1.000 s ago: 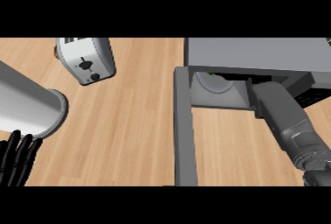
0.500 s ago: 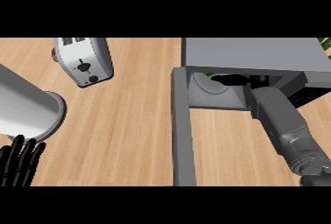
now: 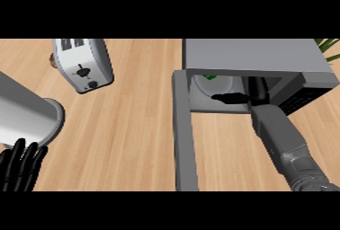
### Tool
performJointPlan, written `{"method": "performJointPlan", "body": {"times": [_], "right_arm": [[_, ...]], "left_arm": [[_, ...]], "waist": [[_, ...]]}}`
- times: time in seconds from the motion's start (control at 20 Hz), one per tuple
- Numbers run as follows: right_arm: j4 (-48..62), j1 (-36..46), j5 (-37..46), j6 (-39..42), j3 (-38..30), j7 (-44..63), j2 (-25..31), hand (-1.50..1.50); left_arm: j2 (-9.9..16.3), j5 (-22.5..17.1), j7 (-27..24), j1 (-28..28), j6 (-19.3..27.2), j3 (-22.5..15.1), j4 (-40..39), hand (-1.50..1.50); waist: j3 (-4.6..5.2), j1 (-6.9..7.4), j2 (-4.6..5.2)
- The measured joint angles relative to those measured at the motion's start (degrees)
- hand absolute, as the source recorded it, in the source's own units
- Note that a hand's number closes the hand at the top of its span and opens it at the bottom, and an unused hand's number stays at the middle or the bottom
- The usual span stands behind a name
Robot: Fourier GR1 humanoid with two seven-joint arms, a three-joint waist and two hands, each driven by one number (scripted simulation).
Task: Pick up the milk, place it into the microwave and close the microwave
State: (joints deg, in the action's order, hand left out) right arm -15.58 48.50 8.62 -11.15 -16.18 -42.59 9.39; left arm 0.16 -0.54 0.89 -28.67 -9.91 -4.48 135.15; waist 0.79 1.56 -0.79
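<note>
- Inside the one microwave [image 3: 252, 54], at the upper left of its open cavity, a small green patch [image 3: 211, 77] shows against pale surfaces. It may belong to the milk, but no carton can be made out plainly, so where the milk stands cannot be told beyond that spot.
- Just below the patch, within the same cavity, lies the right robot hand [image 3: 229, 97], a black shape pointing toward the microwave's left wall. Whether it is open, closed or gripping anything cannot be told.
- One grey forearm [image 3: 282, 139] runs from that hand out of the microwave's mouth and down toward the lower right.
- One microwave door [image 3: 186, 143] stands swung open, seen edge-on as a long grey strip running down from the cavity's left corner.
- One dark control panel [image 3: 306, 95] sits on the microwave's right front.
- One wooden desk [image 3: 133, 134] carries the microwave and spreads out to its left.
- One silver toaster [image 3: 83, 65] stands on the desk well to the left of the microwave, tilted, its slots toward the top.
- One large grey cylinder [image 3: 23, 112] shows far left of the microwave, at the edge.
- Below that cylinder, the left robot hand [image 3: 20, 166] rests open, its black fingers straight and pointing up, holding nothing.
- Green leaves [image 3: 330, 45] show just past the microwave's upper right corner.
</note>
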Motion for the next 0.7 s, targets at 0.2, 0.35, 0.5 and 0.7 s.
{"method": "performJointPlan", "body": {"times": [0.2, 0.35, 0.5, 0.7], "right_arm": [[-1.2, -4.5, -0.5, 2.1, 0.4, -1.9, -1.5, -1.50], [-2.5, -7.8, -1.5, 4.8, 0.3, -3.3, -2.5, -1.50], [-3.8, -12.9, -2.7, 6.6, 0.0, -5.4, -3.7, -1.50], [-6.9, -19.3, -3.8, 9.4, 0.4, -7.2, -4.2, -1.50]], "left_arm": [[0.1, 0.4, 0.2, -0.9, 0.4, -1.4, 0.4, -1.50], [0.3, 0.5, -0.3, -0.1, 0.4, -1.1, -1.1, -1.50], [0.7, -0.2, 0.0, 0.2, -0.5, -1.6, -1.3, -1.50], [1.8, -0.8, 0.2, 1.0, -2.9, -3.5, -2.5, -1.50]], "waist": [[-0.07, -0.34, -0.18], [-0.18, -0.75, -0.24], [-0.42, -1.47, -0.03], [-0.61, -2.04, 0.19]]}}
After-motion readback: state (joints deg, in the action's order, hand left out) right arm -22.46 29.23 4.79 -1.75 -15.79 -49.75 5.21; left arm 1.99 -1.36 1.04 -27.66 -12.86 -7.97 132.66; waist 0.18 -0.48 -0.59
